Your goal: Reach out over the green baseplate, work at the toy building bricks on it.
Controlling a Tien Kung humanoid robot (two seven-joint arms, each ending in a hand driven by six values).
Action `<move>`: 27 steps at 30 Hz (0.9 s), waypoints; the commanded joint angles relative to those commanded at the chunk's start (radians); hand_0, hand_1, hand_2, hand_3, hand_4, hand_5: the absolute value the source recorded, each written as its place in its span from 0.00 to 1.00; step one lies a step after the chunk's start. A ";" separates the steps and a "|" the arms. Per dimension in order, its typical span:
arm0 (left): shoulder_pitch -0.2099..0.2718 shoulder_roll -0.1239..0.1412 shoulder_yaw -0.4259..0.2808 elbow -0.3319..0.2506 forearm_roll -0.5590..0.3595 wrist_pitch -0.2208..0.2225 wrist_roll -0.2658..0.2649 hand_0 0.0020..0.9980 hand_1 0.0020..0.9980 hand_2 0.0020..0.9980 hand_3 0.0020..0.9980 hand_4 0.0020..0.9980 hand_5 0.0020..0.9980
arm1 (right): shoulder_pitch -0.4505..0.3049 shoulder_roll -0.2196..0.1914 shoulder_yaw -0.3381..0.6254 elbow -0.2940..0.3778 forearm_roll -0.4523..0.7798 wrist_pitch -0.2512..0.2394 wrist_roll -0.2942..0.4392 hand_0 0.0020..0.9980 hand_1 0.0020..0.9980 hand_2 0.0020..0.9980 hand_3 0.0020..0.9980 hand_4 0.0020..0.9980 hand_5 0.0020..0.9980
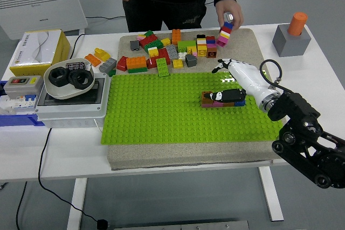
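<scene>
The green baseplate [161,111] lies on a beige mat in the middle of the table. A low brown, magenta and blue brick assembly [207,100] is stuck on its right part. My right hand [229,79] reaches in from the lower right; it is white with black fingertips. Its thumb [226,96] is in the air above the assembly, while the other fingers [220,66] are spread out past the plate's far edge, holding nothing. At the table's far side a person's hand [230,15] holds a coloured brick column [226,32] lifted above the mat. My left arm is out of view.
Loose bricks [161,52] are heaped on the mat behind the plate. A grey box with black ring parts [71,82] stands left of it, with a yellow carton [40,52] and a switch box [21,85]. A grey block with an orange peg [294,37] is at the far right.
</scene>
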 joint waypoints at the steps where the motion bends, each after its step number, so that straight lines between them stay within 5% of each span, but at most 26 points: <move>1: 0.002 -0.001 0.003 -0.001 -0.003 0.001 0.000 0.76 0.71 0.60 0.44 0.62 0.32 | -0.027 -0.006 0.025 0.022 0.026 -0.018 0.017 0.87 0.90 0.90 0.69 0.96 0.49; 11: -0.004 -0.003 0.061 -0.011 -0.035 -0.008 -0.006 0.76 0.71 0.60 0.47 0.62 0.32 | -0.248 -0.032 0.233 0.175 0.245 -0.142 0.186 0.77 0.79 0.82 0.69 0.95 0.49; 13: -0.008 0.001 0.071 -0.013 -0.039 -0.010 -0.008 0.76 0.71 0.60 0.47 0.62 0.32 | -0.279 -0.029 0.278 0.175 0.297 -0.148 0.211 0.77 0.79 0.82 0.69 0.95 0.49; 14: -0.012 0.003 0.075 -0.014 -0.041 -0.011 -0.009 0.76 0.71 0.60 0.47 0.62 0.32 | -0.291 -0.027 0.301 0.174 0.322 -0.150 0.220 0.69 0.69 0.74 0.66 0.94 0.48; 19: -0.024 0.011 0.092 -0.019 -0.053 -0.011 -0.013 0.76 0.71 0.60 0.47 0.62 0.32 | -0.334 -0.021 0.407 0.175 0.426 -0.151 0.238 0.69 0.69 0.74 0.66 0.94 0.48; 20: -0.027 0.014 0.098 -0.021 -0.060 -0.011 -0.014 0.76 0.71 0.60 0.46 0.62 0.31 | -0.342 -0.020 0.431 0.177 0.438 -0.150 0.239 0.67 0.60 0.65 0.63 0.94 0.47; 27: -0.037 0.023 0.123 -0.029 -0.097 -0.004 -0.025 0.76 0.71 0.60 0.45 0.61 0.32 | -0.381 -0.015 0.569 0.188 0.452 -0.143 0.235 0.66 0.56 0.59 0.62 0.93 0.47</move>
